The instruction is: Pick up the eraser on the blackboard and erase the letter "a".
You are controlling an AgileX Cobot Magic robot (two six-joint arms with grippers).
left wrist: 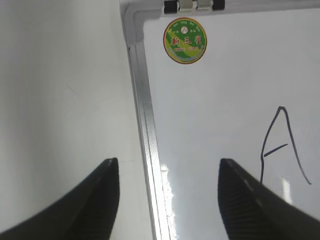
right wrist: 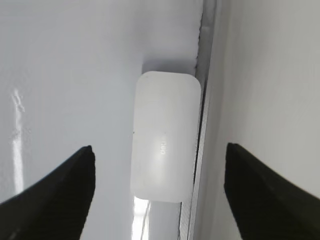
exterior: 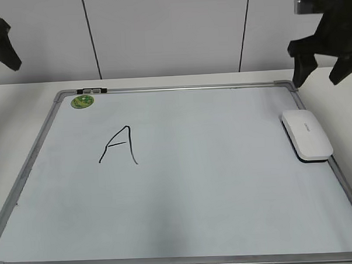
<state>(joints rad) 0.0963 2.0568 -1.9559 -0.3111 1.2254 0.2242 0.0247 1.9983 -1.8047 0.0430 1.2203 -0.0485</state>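
Nothing is done yet: the eraser (exterior: 306, 134) lies untouched at the blackboard's (exterior: 184, 184) right edge, the letter (exterior: 118, 145) remains, and the right hand (right wrist: 159, 192) hangs wide open above the eraser.

A flat white rounded-rectangular plastic eraser (exterior: 306, 134) is lying against the right frame of the large silver-framed whiteboard (exterior: 186, 225). An angular black hand-drawn "A" (exterior: 119, 145) is sitting on its left half.

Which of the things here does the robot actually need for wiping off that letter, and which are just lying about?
Needed:
flat white plastic eraser
large white silver-framed blackboard
black hand-drawn letter
open right gripper, above the eraser

Just lying about:
round green sticker
open left gripper, idle by the board's left edge
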